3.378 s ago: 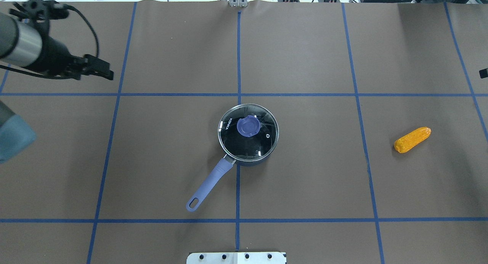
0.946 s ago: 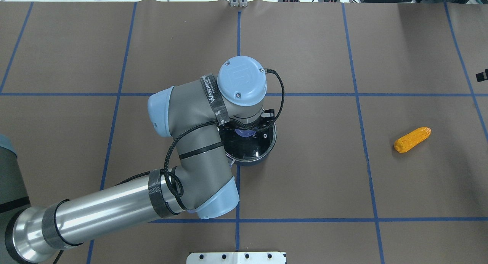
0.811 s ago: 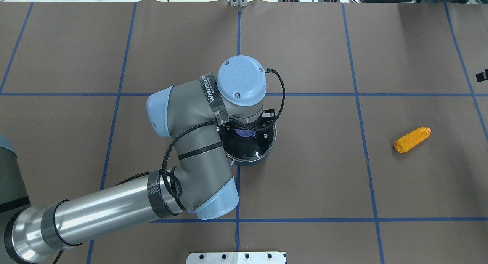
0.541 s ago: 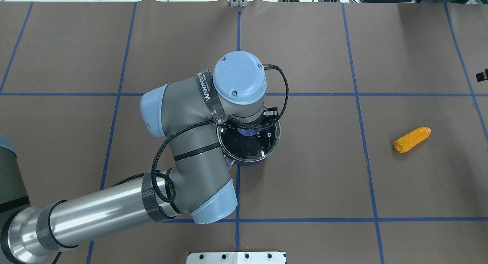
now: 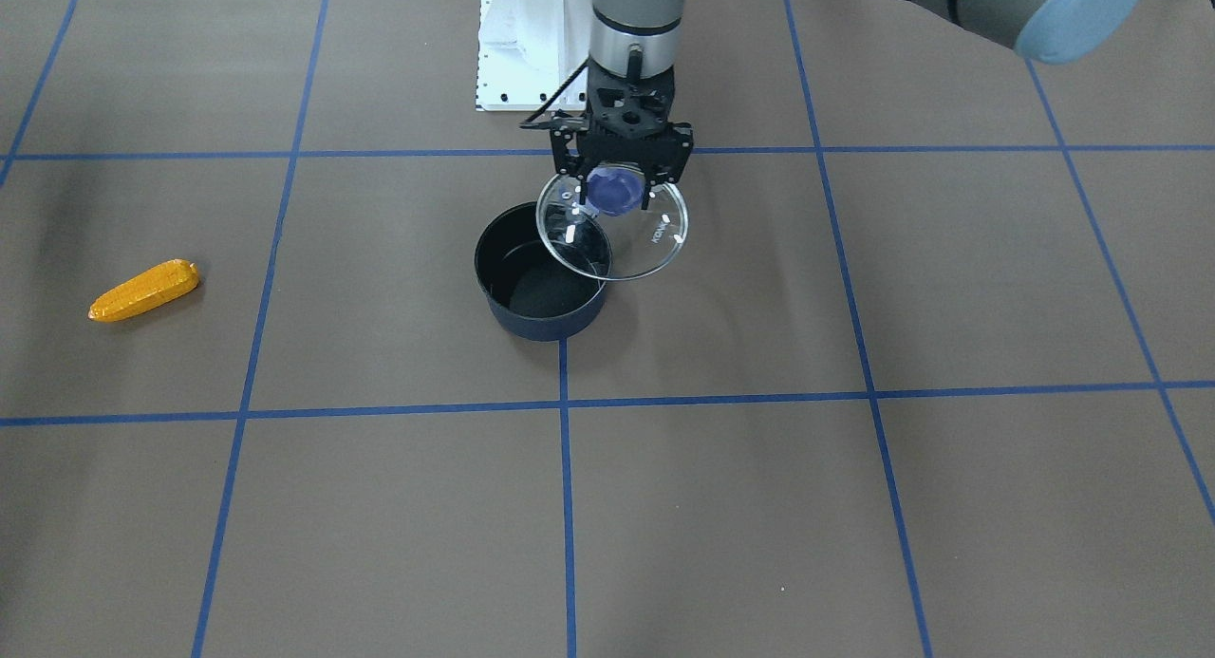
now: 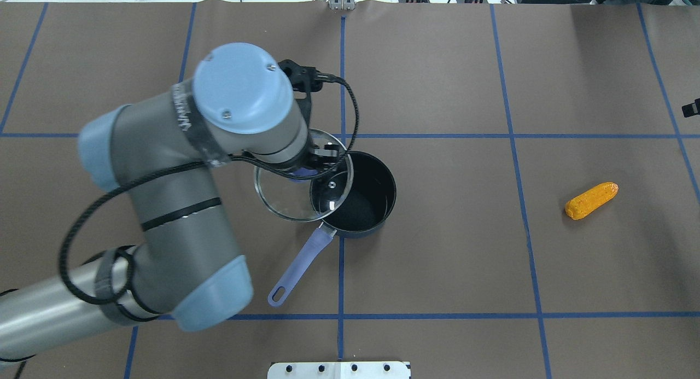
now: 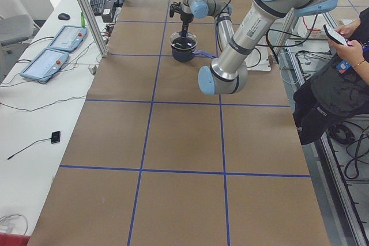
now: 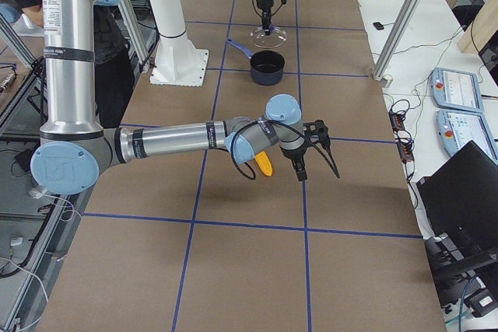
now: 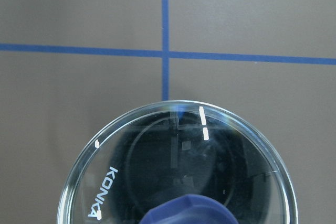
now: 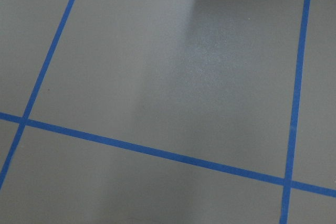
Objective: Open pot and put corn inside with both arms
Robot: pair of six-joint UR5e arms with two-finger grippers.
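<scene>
- Overhead exterior: above the robot-side long edge of the bench (image 6: 437, 67), looking steeply down.
- Front-facing: from the opposite long edge — both share the pot (image 5: 546, 324) at mid-bench.
- Side views: one from each short end, looking lengthwise, farther off.
- Wrist views: close — left over the lid (image 9: 157, 156), right over bare bench.

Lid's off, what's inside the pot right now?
Nothing that shows: the pot looks bare inside, black bottom only. The glass lid, held up by the left gripper, overlaps one side of the opening; glare there hides a little. The corn lies on the table, apart.
</scene>
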